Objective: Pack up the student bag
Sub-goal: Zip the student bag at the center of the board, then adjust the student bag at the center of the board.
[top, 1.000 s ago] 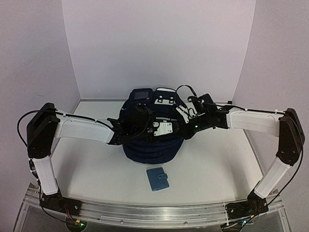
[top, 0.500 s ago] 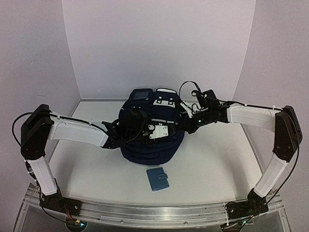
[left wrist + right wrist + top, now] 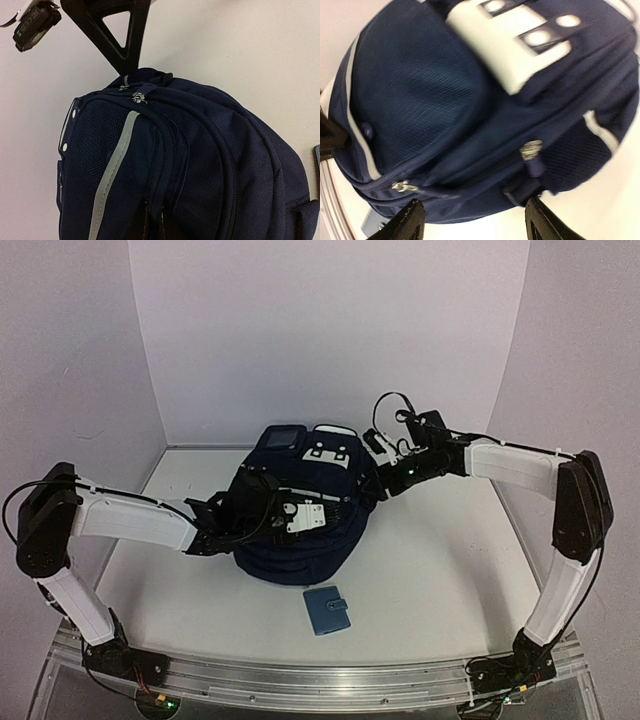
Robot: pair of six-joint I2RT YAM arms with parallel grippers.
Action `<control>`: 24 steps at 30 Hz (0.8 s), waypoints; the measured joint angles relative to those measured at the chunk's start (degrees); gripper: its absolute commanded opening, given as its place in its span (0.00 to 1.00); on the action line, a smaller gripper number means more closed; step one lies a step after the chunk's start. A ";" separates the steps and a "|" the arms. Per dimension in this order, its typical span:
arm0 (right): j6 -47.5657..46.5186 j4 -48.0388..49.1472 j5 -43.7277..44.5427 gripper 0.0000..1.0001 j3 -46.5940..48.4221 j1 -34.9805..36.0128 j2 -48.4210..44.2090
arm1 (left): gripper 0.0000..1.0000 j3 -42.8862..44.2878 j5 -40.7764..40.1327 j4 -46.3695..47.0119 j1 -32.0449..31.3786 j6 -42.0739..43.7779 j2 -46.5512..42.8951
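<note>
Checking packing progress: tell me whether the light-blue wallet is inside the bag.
No, the wallet lies flat on the table in front of the student bag, apart from it.

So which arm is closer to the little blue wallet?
Left. The left arm ends over the middle of the student bag, just behind the wallet. The right arm ends at the bag's back right side, farther away.

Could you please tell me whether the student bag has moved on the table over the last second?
Yes. In the top view the student bag has slid leftward, judged against the blue wallet, which has stayed put.
</note>
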 measured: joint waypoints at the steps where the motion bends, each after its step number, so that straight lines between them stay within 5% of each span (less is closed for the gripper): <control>1: 0.84 -0.13 -0.24 0.81 0.72 -0.57 0.00 | 0.14 -0.75 0.00 -0.04 0.11 -0.35 -0.77; 9: 6.97 -0.38 -1.30 0.87 15.11 -4.31 6.63 | 0.59 -6.67 -5.76 -3.57 1.37 -11.59 -9.09; 16: 14.04 0.49 -0.36 0.97 33.36 -5.66 21.13 | 0.75 -8.78 -7.47 -7.88 1.96 -34.19 -20.60; 24: 20.10 0.19 0.99 0.98 51.80 -7.07 36.61 | 0.80 -13.70 -8.98 -9.67 1.94 -61.27 -26.56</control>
